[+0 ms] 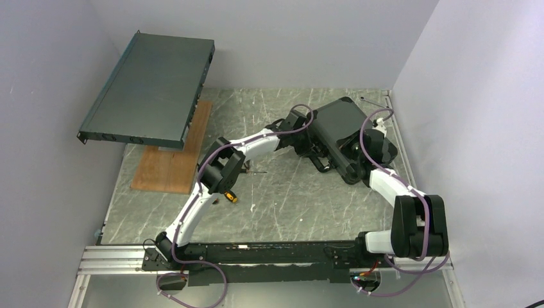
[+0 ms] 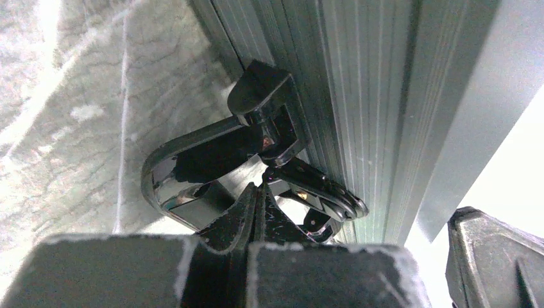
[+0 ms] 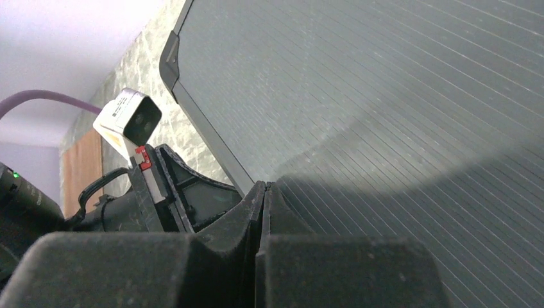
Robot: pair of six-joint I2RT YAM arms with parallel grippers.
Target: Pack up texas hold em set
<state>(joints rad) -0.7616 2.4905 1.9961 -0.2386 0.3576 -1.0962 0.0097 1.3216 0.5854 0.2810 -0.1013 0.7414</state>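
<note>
The black case (image 1: pixel 337 122) lies flat on the far right of the table (image 1: pixel 282 199) with its lid down, and both arms reach in to it from either side.

The left gripper (image 2: pixel 260 192) has its fingers pressed flat together with nothing between them. Just ahead of its tips is the case's ribbed front edge. The glossy carry handle (image 2: pixel 183 176) loops out to the tips' left, and a small latch (image 2: pixel 321 196) sits immediately to their right, touching or nearly so. Pressed shut like this, the fingers make one narrow, stiff point. That suits pushing a clasp over better than grasping it, so this looks like the latching step.

The right gripper (image 3: pixel 263 189) is also pinched tight and empty. Its tips are on or just above the ribbed lid (image 3: pixel 385 128), close to the lid's edge, which runs away ahead and to the left. It is probably there to bear down on the lid so the seam stays tight and the case does not slide while the other arm works the clasp. Whether it is actually pressing cannot be told.

No chips, cards or dice show, so the contents are presumably inside. The task seems close to finished, with only the fastening left.
</note>
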